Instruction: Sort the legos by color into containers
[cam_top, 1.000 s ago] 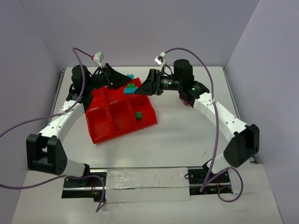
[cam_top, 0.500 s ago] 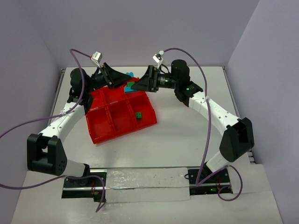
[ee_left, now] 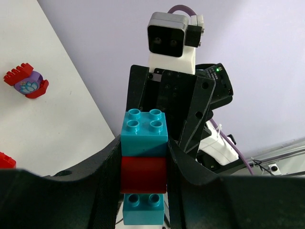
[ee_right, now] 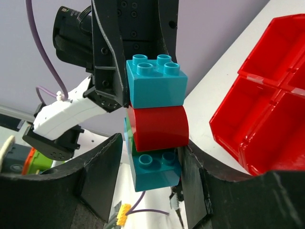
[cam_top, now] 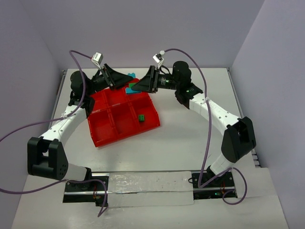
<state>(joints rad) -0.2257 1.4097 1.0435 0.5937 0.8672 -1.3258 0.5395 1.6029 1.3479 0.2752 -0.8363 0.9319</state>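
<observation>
Our right claw (ee_right: 152,157) has just narrowed around the brick stack (ee_left: 144,143) our left claw (cam_top: 125,82) pinches; whether it grips we cannot tell. Separating bricks looks next.

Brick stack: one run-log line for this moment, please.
left end effector: shut on teal-red-teal plastic brick stack | right end effector: around stack, grip unclear

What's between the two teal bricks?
A red rounded brick, green sliver behind it, between upper teal brick and lower teal brick; right wrist view.
</observation>
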